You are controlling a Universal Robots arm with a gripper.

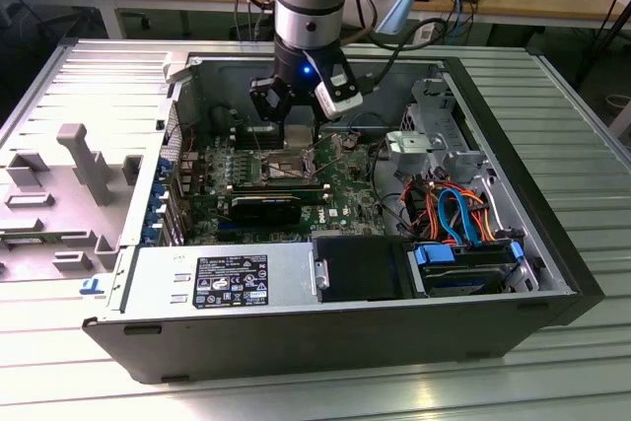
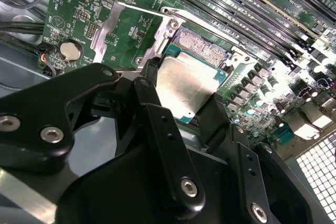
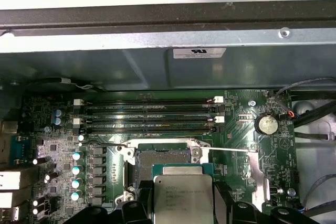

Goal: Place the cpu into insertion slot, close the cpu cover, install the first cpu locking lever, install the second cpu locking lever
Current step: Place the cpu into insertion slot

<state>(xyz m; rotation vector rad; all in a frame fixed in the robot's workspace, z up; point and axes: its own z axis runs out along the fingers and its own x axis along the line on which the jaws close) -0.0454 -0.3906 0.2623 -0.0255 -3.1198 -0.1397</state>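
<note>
Obs.: in the exterior view the claw [image 1: 292, 135] hangs inside the open computer case [image 1: 552, 244], at about 12 o'clock of the long black graphics card [image 1: 266, 210]. The case lies on a ribbed desk [image 1: 582, 125].

Claw state: in both wrist views the fingers [image 2: 157, 124] are clamped on opposite edges of the cpu [image 2: 186, 80]. The chip hangs level, just above the insertion slot [image 3: 160, 158] and partly over it. Contact with the slot cannot be told.

The cpu cover [image 2: 107, 27] appears swung open, beside the slot.

Handling (judgement): the chip is light, thin and stiff, with a smooth metal top that is likely slippery. Its underside and the slot's contacts are likely fragile. Edge grip suits it, kept flat and lightly squeezed
</note>
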